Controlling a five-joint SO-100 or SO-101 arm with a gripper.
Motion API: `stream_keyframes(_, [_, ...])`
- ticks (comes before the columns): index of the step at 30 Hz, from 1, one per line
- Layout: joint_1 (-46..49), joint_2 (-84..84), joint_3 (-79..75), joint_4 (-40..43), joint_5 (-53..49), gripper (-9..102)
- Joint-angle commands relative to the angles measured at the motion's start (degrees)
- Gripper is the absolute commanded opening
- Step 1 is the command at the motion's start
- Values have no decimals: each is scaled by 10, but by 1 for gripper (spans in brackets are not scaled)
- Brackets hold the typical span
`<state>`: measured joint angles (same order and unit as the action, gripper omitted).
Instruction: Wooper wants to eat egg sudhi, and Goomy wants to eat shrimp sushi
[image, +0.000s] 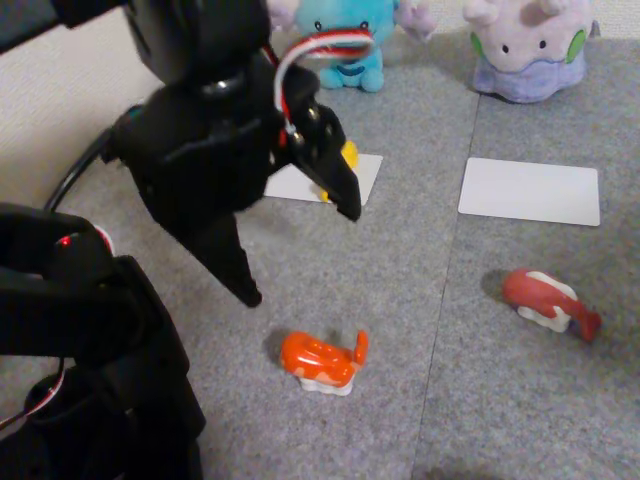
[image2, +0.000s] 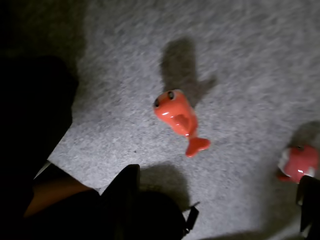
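Wooper (image: 345, 40) sits at the back, with a white card (image: 295, 184) in front of it. On that card a bit of the yellow egg sudhi (image: 349, 154) peeks out from behind my upper finger. Goomy (image: 528, 45) sits at the back right behind a bare white card (image: 530, 190). The orange shrimp sushi (image: 322, 362) (image2: 177, 115) lies on the grey mat in front, tail up. My gripper (image: 300, 255) (image2: 217, 200) hangs open above the mat between the left card and the shrimp sushi, holding nothing.
A longer pink-red toy sushi (image: 550, 300) (image2: 298, 162) lies on the mat to the right. The arm's black base (image: 90, 380) fills the lower left of the fixed view. A seam (image: 445, 300) runs between two grey mat tiles.
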<state>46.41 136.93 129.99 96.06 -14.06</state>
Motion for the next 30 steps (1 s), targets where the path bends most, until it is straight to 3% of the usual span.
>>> stream_keyframes(1, [25,-33,-3,7,-29,36])
stream_keyframes(14, [53,-196,-3,-118,-83,36])
stream_keyframes(30, [55,-272,-3,-137,-124,36])
